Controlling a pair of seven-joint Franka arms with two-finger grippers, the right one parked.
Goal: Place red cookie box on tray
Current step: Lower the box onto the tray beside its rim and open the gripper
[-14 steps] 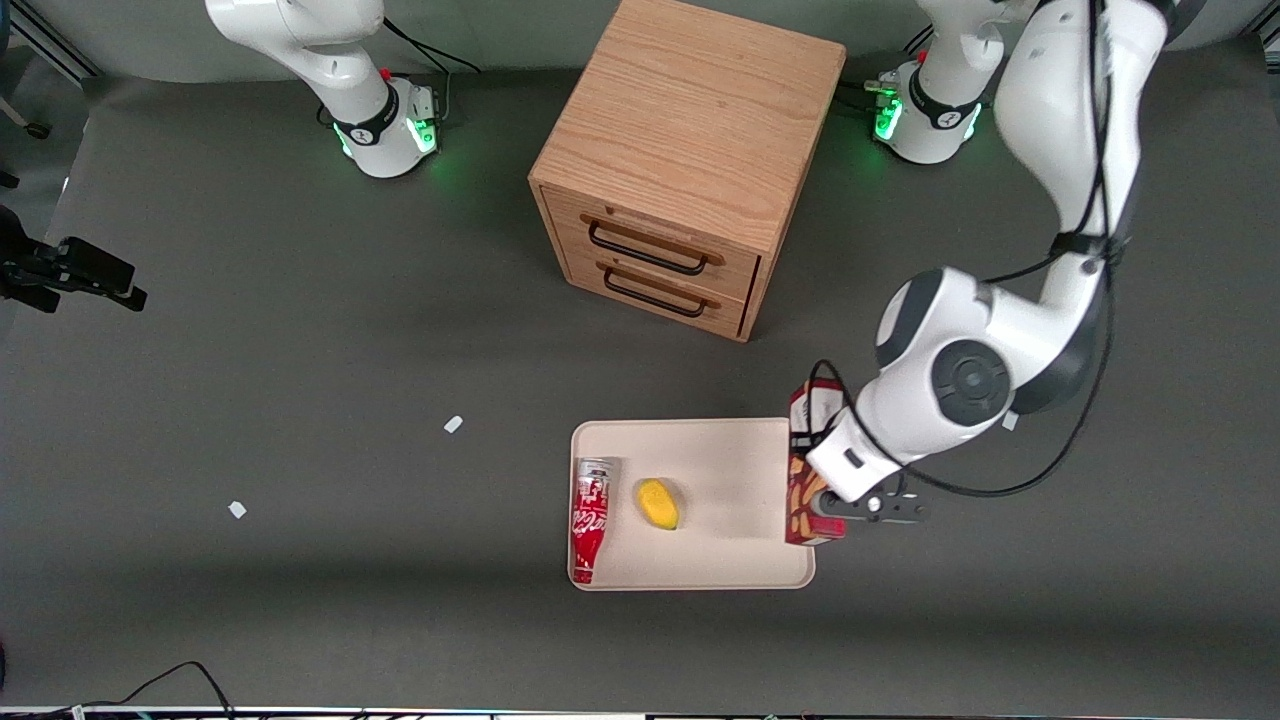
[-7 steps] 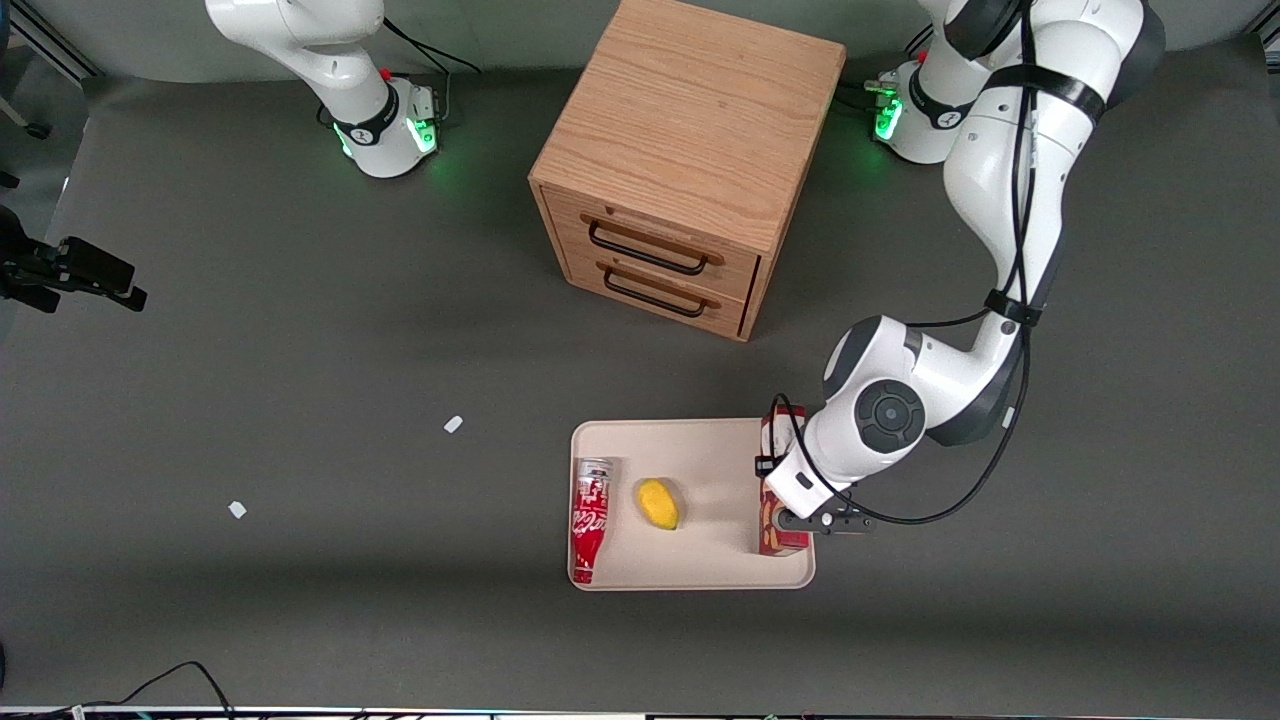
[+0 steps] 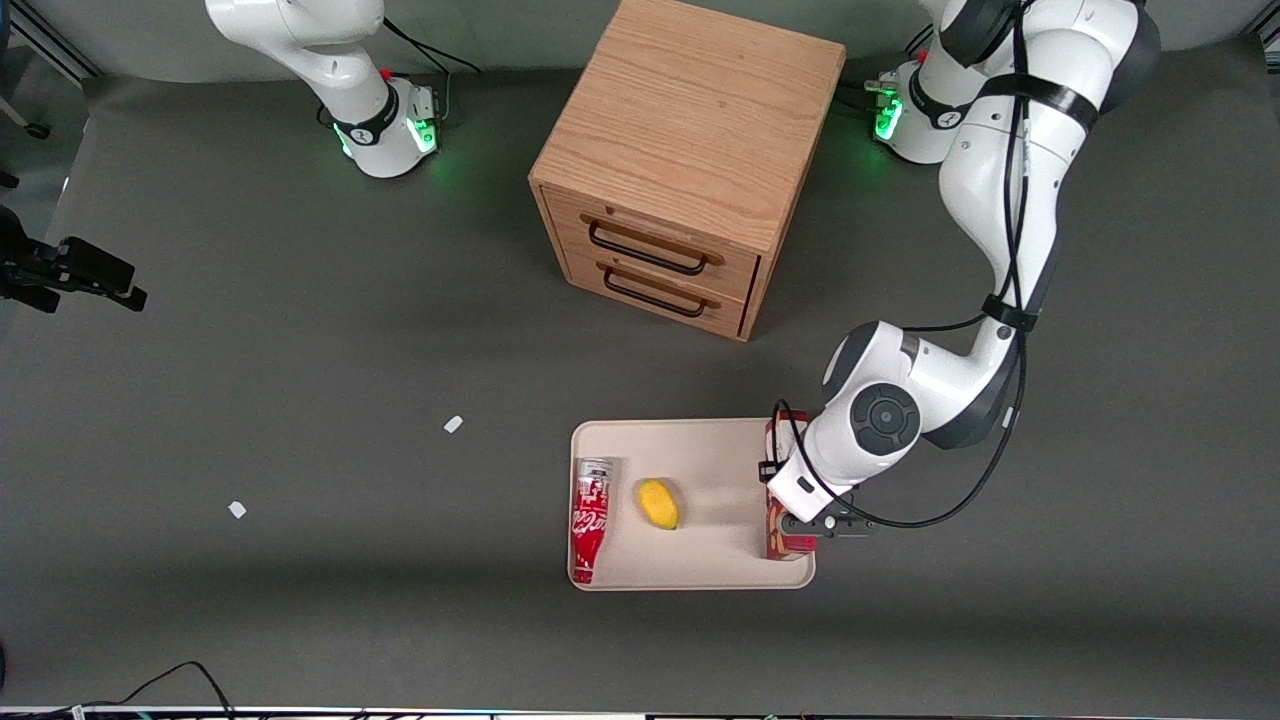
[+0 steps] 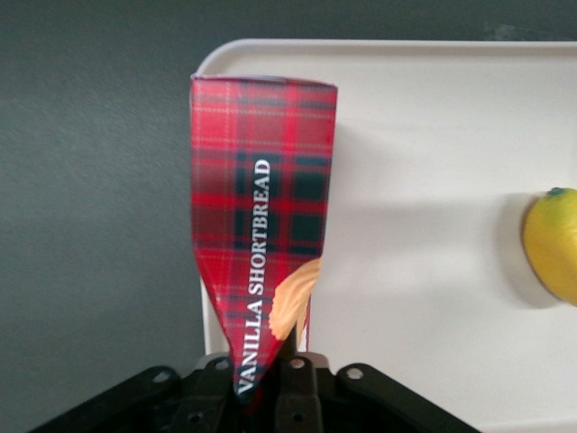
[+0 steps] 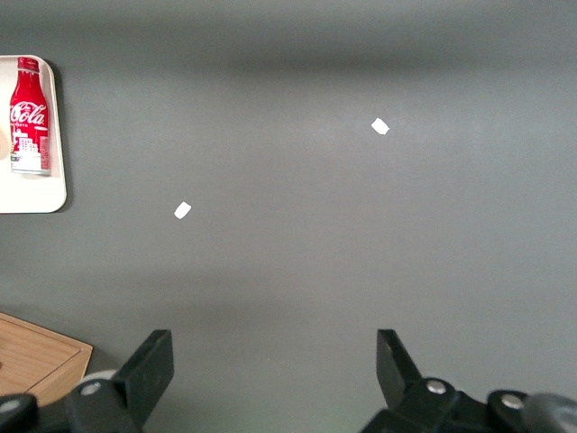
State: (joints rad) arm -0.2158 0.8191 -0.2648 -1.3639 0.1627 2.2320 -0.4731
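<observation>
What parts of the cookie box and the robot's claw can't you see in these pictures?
- Front view: the middle of the red cookie box is hidden under the arm's wrist.
- Front view: the claw holds the box over the tray, but whether the box touches it cannot be seen.
- Left wrist view: the box's held end runs down between the claw's fingers, which show at the bottom.

Grey worktop (image 3: pixel 300 350): wooden two-drawer cabinet (image 3: pixel 690 150), drawers closed. Red soda bottle (image 3: pixel 590 520) lying at the cabinet's 6 o'clock, with a yellow lemon (image 3: pixel 658 503) near its 3 o'clock. Two white scraps (image 3: pixel 453 424) (image 3: pixel 237 510) toward its 9 o'clock.
</observation>
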